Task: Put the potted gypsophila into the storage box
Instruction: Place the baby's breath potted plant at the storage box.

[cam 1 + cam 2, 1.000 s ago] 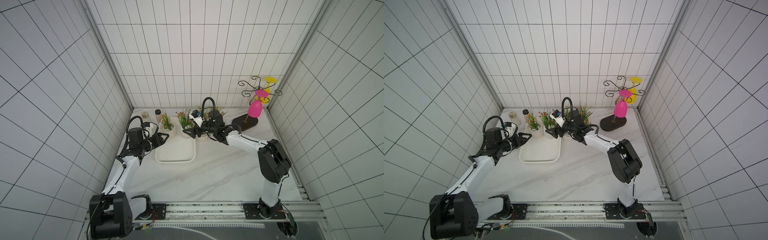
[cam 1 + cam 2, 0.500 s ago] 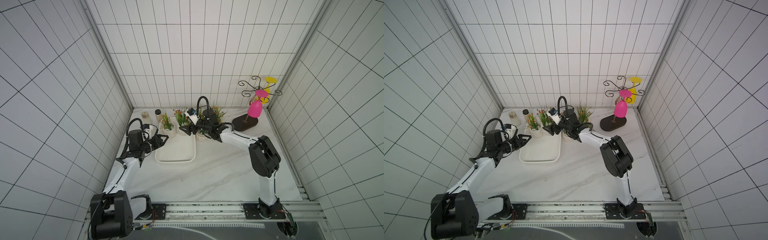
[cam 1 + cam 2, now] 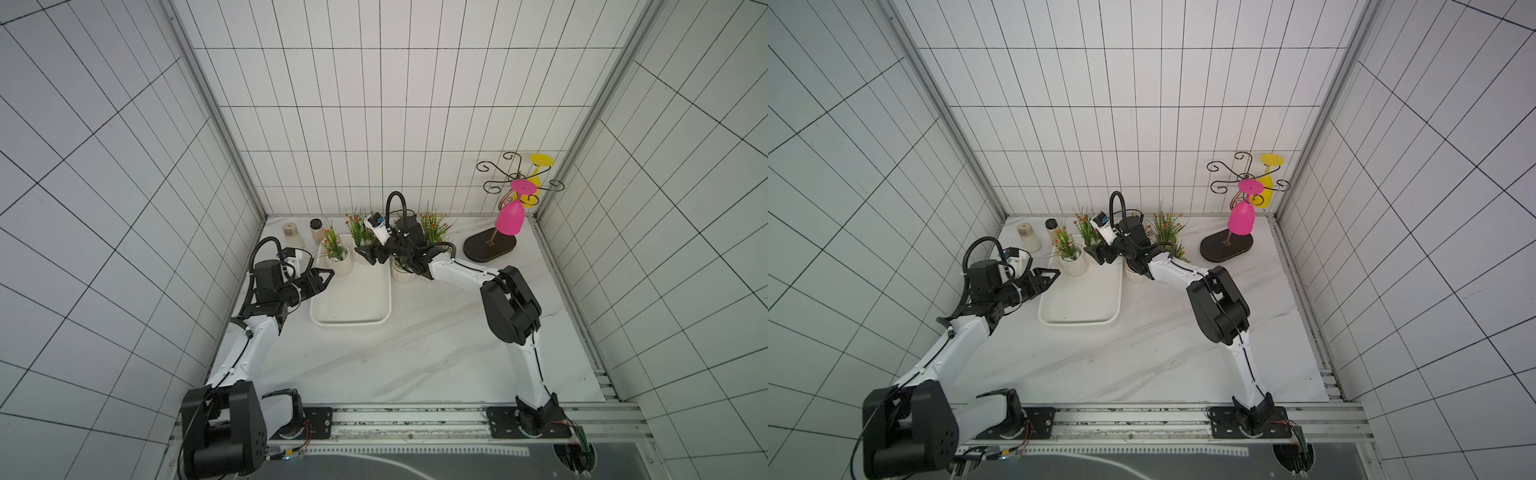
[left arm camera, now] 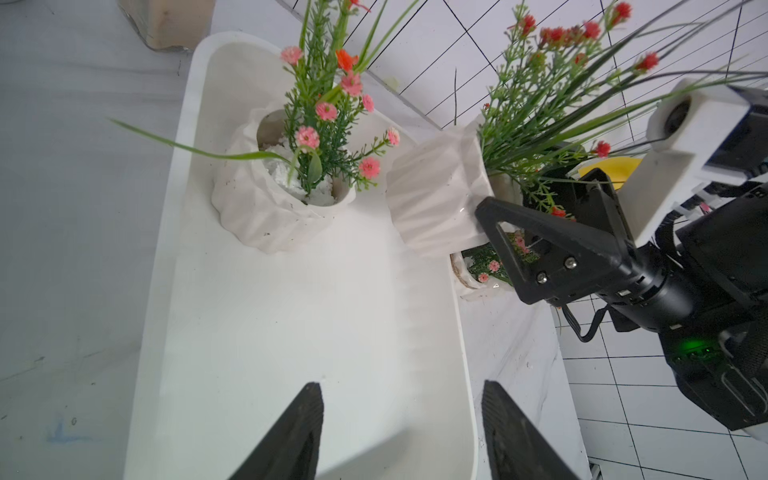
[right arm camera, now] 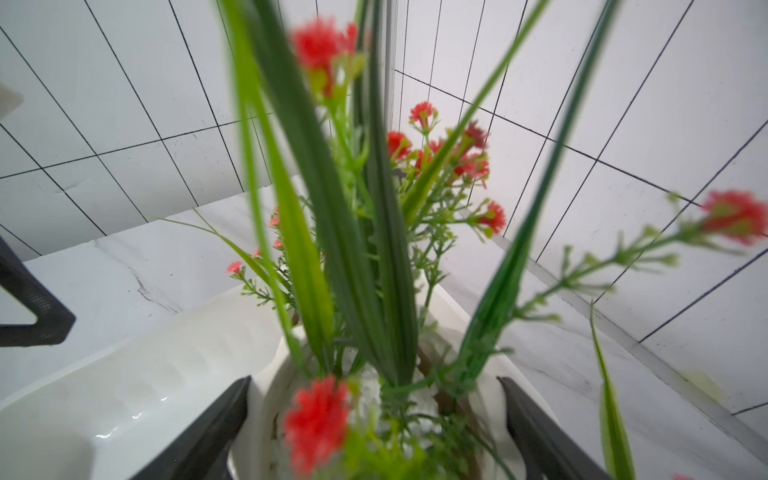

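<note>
R gripper [image 5: 374,432] fingers [image 5: 199,428] clamped on sides of red-flowered gypsophila pot [image 4: 432,195], held tilted at far-right corner of storage box [image 4: 291,332]. L gripper [image 4: 399,419] fingers apart, empty, above box's near-left edge. Pink-flowered pot [image 4: 266,208] stands inside box, far-left corner

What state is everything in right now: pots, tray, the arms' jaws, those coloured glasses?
White ribbed flower pot inside tray: upright.
Second white ribbed flower pot: gripped by right jaws, above tray rim.
Shallow white rectangular tray: holding one pot.
Left jaws: open, empty.
Pink goblet: hanging upside down.
Yellow goblet: hanging upside down.
</note>
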Action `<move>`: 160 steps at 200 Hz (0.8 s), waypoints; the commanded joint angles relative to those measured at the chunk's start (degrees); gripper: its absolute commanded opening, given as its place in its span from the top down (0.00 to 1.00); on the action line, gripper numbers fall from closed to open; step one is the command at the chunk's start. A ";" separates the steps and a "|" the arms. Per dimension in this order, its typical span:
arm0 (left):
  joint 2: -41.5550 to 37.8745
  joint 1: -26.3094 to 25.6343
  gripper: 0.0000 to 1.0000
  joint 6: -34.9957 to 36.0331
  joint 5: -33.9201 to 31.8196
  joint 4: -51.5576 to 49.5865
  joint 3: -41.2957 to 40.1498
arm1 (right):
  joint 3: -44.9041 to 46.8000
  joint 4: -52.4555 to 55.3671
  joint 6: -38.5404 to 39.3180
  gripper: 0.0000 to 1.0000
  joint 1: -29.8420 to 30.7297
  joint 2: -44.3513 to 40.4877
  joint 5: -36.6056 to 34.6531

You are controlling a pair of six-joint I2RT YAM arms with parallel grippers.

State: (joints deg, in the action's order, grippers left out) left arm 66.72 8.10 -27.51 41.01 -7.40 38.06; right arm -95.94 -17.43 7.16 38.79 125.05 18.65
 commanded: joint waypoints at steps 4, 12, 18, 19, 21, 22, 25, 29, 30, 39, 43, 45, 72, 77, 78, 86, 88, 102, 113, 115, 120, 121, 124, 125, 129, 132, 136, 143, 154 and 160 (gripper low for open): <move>0.10 0.68 0.39 -0.14 0.55 1.43 -0.76 | -8.96 -3.75 0.49 0.24 0.77 1.51 -2.49; 0.23 0.87 0.39 -0.14 0.56 1.31 -0.76 | -9.57 -3.75 0.55 0.24 0.81 2.13 -3.10; 0.32 1.02 0.39 -0.15 0.55 1.28 -0.75 | -9.96 -3.82 0.64 0.24 0.80 2.58 -3.58; 0.33 1.03 0.39 -0.12 0.55 1.27 -0.73 | -10.05 -3.83 0.65 0.24 0.78 2.66 -3.65; 0.34 1.08 0.39 -0.12 0.51 1.25 -0.74 | -10.16 -3.77 0.71 0.24 0.81 2.83 -3.81; 0.34 1.11 0.39 -0.11 0.54 1.25 -0.77 | -10.24 -3.80 0.73 0.24 0.83 2.92 -3.89; 0.41 1.13 0.39 -0.10 0.55 1.25 -0.78 | -10.46 -3.82 0.82 0.24 0.79 3.08 -4.16; 0.42 1.09 0.39 -0.11 0.54 1.16 -0.78 | -10.62 -3.84 0.92 0.24 0.78 3.35 -4.40; 0.43 1.11 0.39 -0.10 0.55 1.16 -0.83 | -10.69 -3.84 0.97 0.24 0.82 3.44 -4.54; 0.43 1.18 0.39 -0.09 0.49 1.19 -0.95 | -11.25 -3.93 1.02 0.24 0.80 4.10 -5.05; 0.43 1.22 0.39 -0.17 0.46 1.22 -0.95 | -11.49 -3.93 1.10 0.24 0.84 4.43 -5.08; 0.41 1.22 0.40 -0.13 0.53 1.24 -0.97 | -11.60 -3.93 1.10 0.24 0.81 4.61 -5.11; 0.51 1.22 0.39 -0.20 0.64 1.19 -0.91 | -13.01 -4.10 0.39 0.24 0.81 6.62 -5.87; 0.51 1.22 0.39 -0.18 0.68 1.22 -0.97 | -13.12 -4.19 0.17 0.24 0.81 6.93 -5.96; 0.51 1.26 0.39 -0.18 0.71 1.23 -0.97 | -13.17 -4.23 0.15 0.24 0.79 7.03 -5.93; 0.47 1.25 0.39 -0.18 0.73 1.19 -0.97 | -13.39 -4.60 -0.10 0.24 0.83 7.49 -5.91; 0.46 1.29 0.39 -0.18 0.73 1.19 -0.97 | -13.44 -4.69 -0.12 0.24 0.80 7.55 -5.98; 0.43 1.31 0.40 -0.18 0.82 1.22 -1.00 | -13.57 -5.22 -0.63 0.24 0.78 8.13 -6.08; 0.35 1.30 0.39 -0.18 0.82 1.25 -1.06 | -13.57 -5.78 -0.90 0.24 0.79 8.49 -6.48; 0.37 1.31 0.39 -0.18 0.82 1.20 -1.04 | -13.55 -5.84 -0.98 0.24 0.84 8.62 -6.54; 0.43 1.31 0.39 -0.18 0.82 1.20 -1.12 | -13.50 -6.07 -1.05 0.24 0.79 8.78 -6.66; 0.43 1.26 0.39 -0.18 0.82 1.22 -1.14 | -13.54 -6.14 -1.11 0.24 0.78 8.79 -6.68; 0.43 1.30 0.39 -0.19 0.78 1.22 -1.14 | -13.57 -6.27 -1.16 0.24 0.89 8.90 -6.77; 0.43 1.35 0.39 -0.18 0.80 1.23 -1.14 | -13.52 -6.33 -1.17 0.24 0.83 8.94 -6.82; 0.43 1.31 0.39 -0.17 0.82 1.31 -1.14 | -13.55 -6.58 -1.30 0.24 0.88 9.08 -6.81; 0.43 1.31 0.39 -0.17 0.82 1.32 -1.14 | -13.50 -6.71 -1.28 0.24 0.81 9.18 -6.89; 0.39 1.31 0.39 -0.16 0.82 1.33 -1.08 | -13.51 -6.93 -1.40 0.24 0.93 9.35 -6.96; 0.43 1.31 0.39 -0.20 0.84 1.37 -1.15 | -13.54 -7.16 -1.40 0.24 0.82 9.69 -7.09; 0.26 1.31 0.39 -0.25 0.95 1.33 -1.23 | -13.49 -7.33 -1.55 0.24 0.83 10.23 -7.39; 0.16 1.26 0.39 -0.22 1.00 1.32 -1.17 | -13.53 -7.35 -1.77 0.24 0.87 10.36 -7.62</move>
State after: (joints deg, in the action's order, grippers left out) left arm 66.89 9.17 -27.64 41.60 -7.44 37.36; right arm -102.85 -19.07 6.59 39.07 134.63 12.21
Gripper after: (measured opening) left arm 0.607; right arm 0.841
